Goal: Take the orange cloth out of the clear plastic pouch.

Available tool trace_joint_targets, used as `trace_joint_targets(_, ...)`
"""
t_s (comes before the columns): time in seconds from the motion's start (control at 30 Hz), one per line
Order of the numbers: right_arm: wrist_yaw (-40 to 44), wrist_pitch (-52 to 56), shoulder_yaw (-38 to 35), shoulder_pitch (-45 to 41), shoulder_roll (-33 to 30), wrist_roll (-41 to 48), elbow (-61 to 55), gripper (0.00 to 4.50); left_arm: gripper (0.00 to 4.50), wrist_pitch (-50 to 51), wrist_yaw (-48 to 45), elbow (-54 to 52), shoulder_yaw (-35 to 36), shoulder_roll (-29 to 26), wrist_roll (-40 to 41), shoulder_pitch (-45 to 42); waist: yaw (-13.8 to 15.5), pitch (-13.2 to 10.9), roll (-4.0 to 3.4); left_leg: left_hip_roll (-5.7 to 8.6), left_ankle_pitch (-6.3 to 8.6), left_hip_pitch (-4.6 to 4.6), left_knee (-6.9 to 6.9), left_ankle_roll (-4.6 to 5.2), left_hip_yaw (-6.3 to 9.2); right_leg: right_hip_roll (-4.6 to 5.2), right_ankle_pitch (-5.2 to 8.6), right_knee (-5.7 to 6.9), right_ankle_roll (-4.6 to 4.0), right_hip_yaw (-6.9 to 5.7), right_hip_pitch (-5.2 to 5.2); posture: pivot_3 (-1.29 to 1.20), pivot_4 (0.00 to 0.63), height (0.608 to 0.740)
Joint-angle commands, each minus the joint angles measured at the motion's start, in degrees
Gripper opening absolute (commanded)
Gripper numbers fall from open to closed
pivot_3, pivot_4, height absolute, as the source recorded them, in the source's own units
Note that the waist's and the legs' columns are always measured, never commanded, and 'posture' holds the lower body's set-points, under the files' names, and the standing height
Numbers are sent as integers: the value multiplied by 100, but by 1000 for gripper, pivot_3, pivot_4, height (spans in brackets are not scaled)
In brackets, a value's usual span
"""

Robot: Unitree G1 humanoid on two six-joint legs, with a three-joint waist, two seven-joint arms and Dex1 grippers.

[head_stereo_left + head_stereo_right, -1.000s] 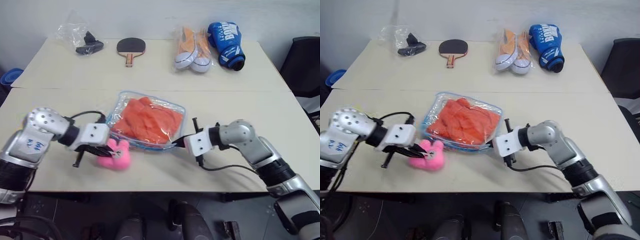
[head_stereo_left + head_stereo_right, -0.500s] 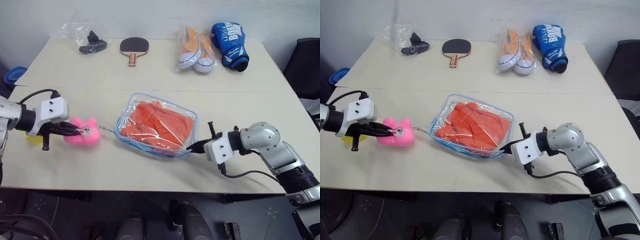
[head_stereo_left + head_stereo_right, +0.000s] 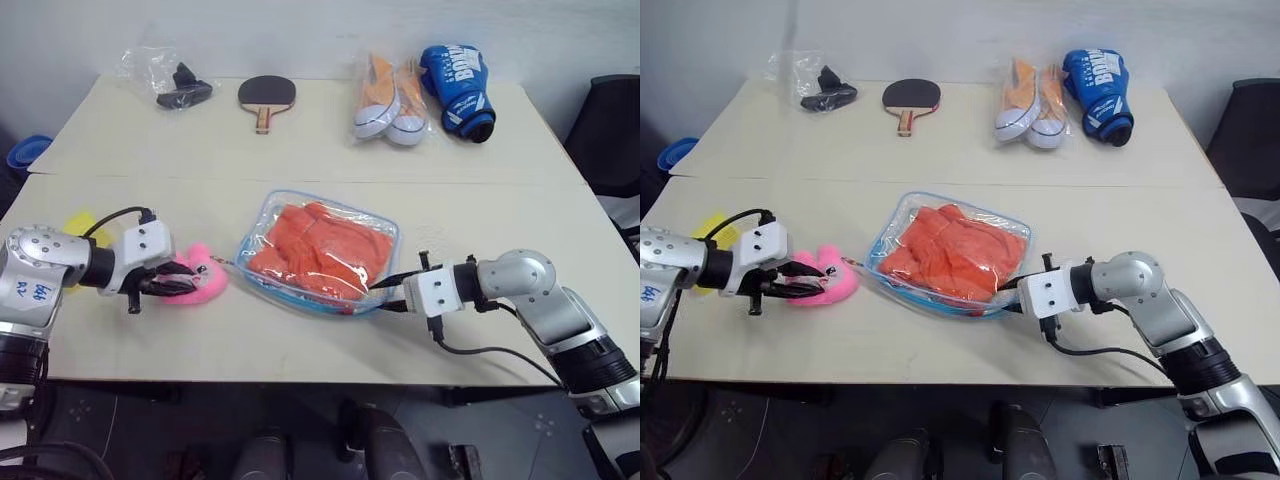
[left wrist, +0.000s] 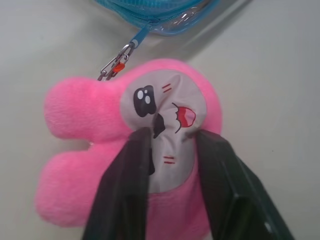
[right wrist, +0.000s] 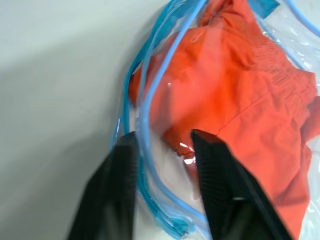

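The clear plastic pouch (image 3: 320, 253) lies flat near the middle of the tabletop (image 3: 520, 225), with the orange cloth (image 3: 322, 250) inside it. The right hand (image 5: 162, 145) is at the pouch's near right corner; its fingers are apart, one on each side of the light blue edging. The left hand (image 4: 170, 142) is left of the pouch; its fingers are apart on both sides of a pink plush toy (image 4: 100, 145), which hangs by a metal clip (image 4: 116, 62) on the pouch's zipper.
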State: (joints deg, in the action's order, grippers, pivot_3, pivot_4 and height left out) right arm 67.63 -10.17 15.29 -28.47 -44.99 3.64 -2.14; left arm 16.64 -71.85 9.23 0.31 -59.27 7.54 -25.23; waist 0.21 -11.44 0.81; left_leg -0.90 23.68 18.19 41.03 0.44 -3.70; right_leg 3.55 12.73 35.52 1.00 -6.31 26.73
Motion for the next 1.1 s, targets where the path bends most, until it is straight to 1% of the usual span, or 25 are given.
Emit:
trace_joint_targets(0.03,-136,471,-383,237,-118,306,-556,3123,3011,46,148,-93,288,-60,103,325,-8,0,0,0,0,-1,0,-1,0,0,0,1,0,1,0,0,150,740)
trace_joint_targets(0.1,-274,786,-570,445,-119,415,-849,3886,3705,-51,327,-42,492,-83,109,466,-8,0,-1,-2,1,-1,-2,-2,1,-1,0,0,0,0,0,0,150,740)
trace_joint_targets(0.13,-378,960,-681,577,-118,462,-1025,4172,3977,-66,309,-13,650,-112,215,547,-9,0,0,-2,1,-1,-2,-2,1,0,0,0,0,0,0,0,150,740)
trace_joint_targets(0.17,-450,1169,-793,721,-133,542,-1207,4500,4343,-23,195,-37,819,-165,383,653,-21,0,-1,-3,2,-1,-2,-3,2,-1,0,0,0,0,0,0,150,740)
trace_joint_targets(0.2,-494,1326,-869,820,-143,594,-1341,4500,4460,14,107,-64,933,-203,505,729,-32,0,-1,-3,2,-1,-2,-3,1,-1,0,0,0,0,0,0,150,740)
trace_joint_targets(0.27,-573,1804,-1139,1142,-175,933,-1731,4500,4460,404,-301,-155,1344,-341,1030,957,-38,-1,-2,-6,4,-2,-4,-7,0,-3,1,1,-2,0,1,0,150,740)
trace_joint_targets(0.33,-710,2153,-1388,1384,-167,1173,-2052,4500,4460,775,-338,-204,1600,-371,1366,975,-23,-2,-4,-10,6,-3,-5,-11,2,-6,4,1,-7,-3,2,0,150,740)
trace_joint_targets(0.4,-835,2376,-1519,1484,-161,1252,-2237,4500,4460,1060,-365,-307,1681,-431,1536,983,-20,-2,-4,-9,6,-2,-3,-11,3,-4,4,-1,-7,-3,1,0,150,740)
trace_joint_targets(0.53,-1057,2695,-1682,1577,-169,1315,-2482,4500,4460,1264,-814,-561,1769,-735,1822,1097,-9,-2,-3,-6,6,-3,-3,-11,4,-3,4,-1,-7,-1,0,0,150,740)
trace_joint_targets(0.63,-1119,2806,-1745,1620,-202,1329,-2583,4500,4460,1455,-974,-639,1534,-896,2041,358,17,-1,-2,-5,7,0,-3,-11,6,-5,5,-4,-7,-4,1,0,150,740)
trace_joint_targets(0.7,-1140,2860,-1782,1653,-218,1350,-2649,4500,4460,1320,-894,-716,1221,-784,1967,-388,48,-1,-2,-1,7,1,-2,-11,6,-4,5,-4,-7,-4,1,0,150,740)
trace_joint_targets(0.77,-1185,2926,-1808,1698,-221,1376,-2733,4500,4460,982,-560,-792,630,-365,1542,-1336,118,-1,-1,2,6,3,0,-11,5,-7,3,-6,-5,-4,-2,0,150,740)
trace_joint_targets(0.83,-1236,2971,-1783,1707,-201,1362,-2781,4500,4460,217,-378,-874,4,33,901,-1791,150,2,-7,11,5,2,-1,-9,2,-4,-1,-2,2,1,-10,0,150,740)
trace_joint_targets(0.93,-1338,3033,-1738,1726,-176,1352,-2865,4500,4460,-1271,-325,-764,-671,441,57,-1846,104,3,-8,14,6,5,-6,-7,-16,-5,-6,-8,11,17,-19,0,150,740)
trace_joint_targets(1.0,-1393,3070,-1728,1747,-168,1351,-2924,4500,4460,-2199,-256,-495,-952,591,-390,-1819,48,2,-7,6,6,7,-7,-7,-26,-15,-6,-10,11,23,-14,0,150,740)
trace_joint_targets(1.1,-1473,3093,-1746,1812,-174,1336,-2989,4500,4460,-3185,-94,39,-1196,822,-767,-1873,-7,2,-7,-4,3,2,-7,-13,-25,-26,-4,-8,7,21,-7,0,150,740)
